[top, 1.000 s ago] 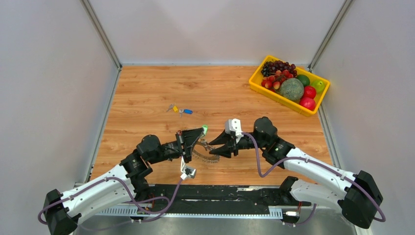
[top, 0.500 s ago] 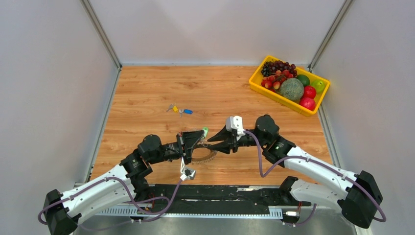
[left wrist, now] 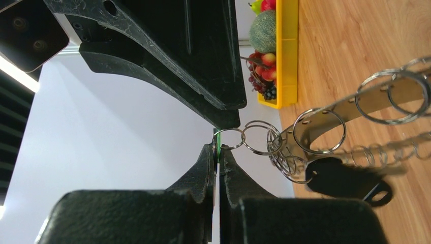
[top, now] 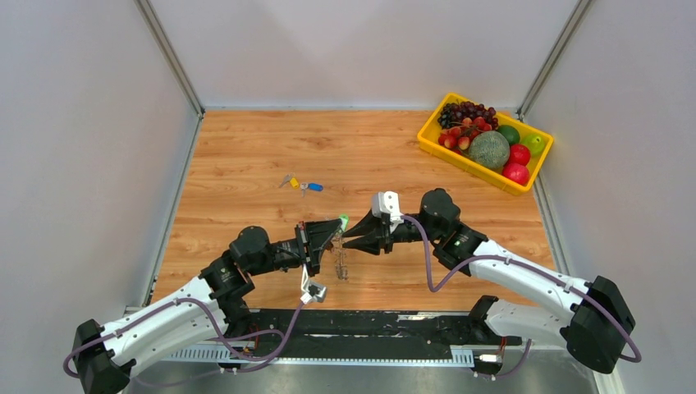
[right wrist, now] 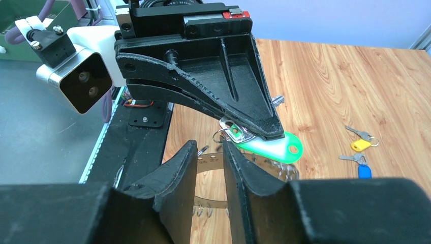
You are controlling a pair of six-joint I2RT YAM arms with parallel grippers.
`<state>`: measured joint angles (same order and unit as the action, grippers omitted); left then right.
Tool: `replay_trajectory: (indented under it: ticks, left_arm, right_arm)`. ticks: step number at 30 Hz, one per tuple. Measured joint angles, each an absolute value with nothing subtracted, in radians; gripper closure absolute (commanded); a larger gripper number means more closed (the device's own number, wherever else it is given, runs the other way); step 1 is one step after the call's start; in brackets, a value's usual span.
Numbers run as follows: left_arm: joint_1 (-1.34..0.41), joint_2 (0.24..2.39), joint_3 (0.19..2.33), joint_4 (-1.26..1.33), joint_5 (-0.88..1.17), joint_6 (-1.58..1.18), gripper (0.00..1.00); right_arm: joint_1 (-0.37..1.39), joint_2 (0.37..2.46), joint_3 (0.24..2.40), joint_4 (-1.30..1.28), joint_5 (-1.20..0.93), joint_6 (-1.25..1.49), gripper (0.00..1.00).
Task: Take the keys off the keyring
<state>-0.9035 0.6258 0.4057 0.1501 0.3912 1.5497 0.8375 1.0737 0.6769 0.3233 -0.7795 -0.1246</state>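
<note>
The left hand [left wrist: 219, 152] is pinched shut on one green key [right wrist: 272, 147], and the one keyring [top: 341, 264] hangs from it above the bench [top: 246, 148]. The right hand [right wrist: 208, 147], narrowly open, sits just beside that key. Farther left lie two more: a yellow key [top: 293, 182] and a blue key [top: 315, 187].

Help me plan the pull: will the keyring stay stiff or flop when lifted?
Probably floppy: the keyring hangs by linked small rings from the green tag in the left gripper. It likely swings, since its black fob dangles.
</note>
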Motion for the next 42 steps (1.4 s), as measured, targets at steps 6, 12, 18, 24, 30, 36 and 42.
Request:
replay_trajectory:
  ticks: [6, 12, 18, 24, 30, 36, 42]
  left_arm:
    - [-0.904, 0.62, 0.406, 0.15, 0.392, 1.549, 1.0]
    - [-0.904, 0.612, 0.406, 0.154, 0.395, 1.549, 1.0]
    - [-0.904, 0.611, 0.406, 0.152, 0.404, 1.546, 1.0]
    - [-0.904, 0.609, 0.406, 0.149, 0.41, 1.546, 1.0]
    - [-0.904, 0.606, 0.406, 0.149, 0.413, 1.545, 1.0]
    - [-0.904, 0.598, 0.406, 0.151, 0.413, 1.531, 1.0]
    - [-0.904, 0.595, 0.406, 0.155, 0.413, 1.525, 1.0]
  right_arm:
    - [0.838, 1.076, 0.677, 0.328, -0.778, -0.125, 0.67]
    - [0.838, 1.08, 0.676, 0.328, -0.753, -0.125, 0.64]
    - [0.838, 1.08, 0.668, 0.335, -0.741, -0.124, 0.65]
    - [0.838, 1.082, 0.668, 0.336, -0.731, -0.124, 0.62]
    - [0.839, 1.1, 0.668, 0.341, -0.724, -0.125, 0.63]
    - [0.839, 1.101, 0.668, 0.342, -0.716, -0.125, 0.64]
    - [0.839, 1.105, 0.668, 0.377, -0.735, -0.119, 0.65]
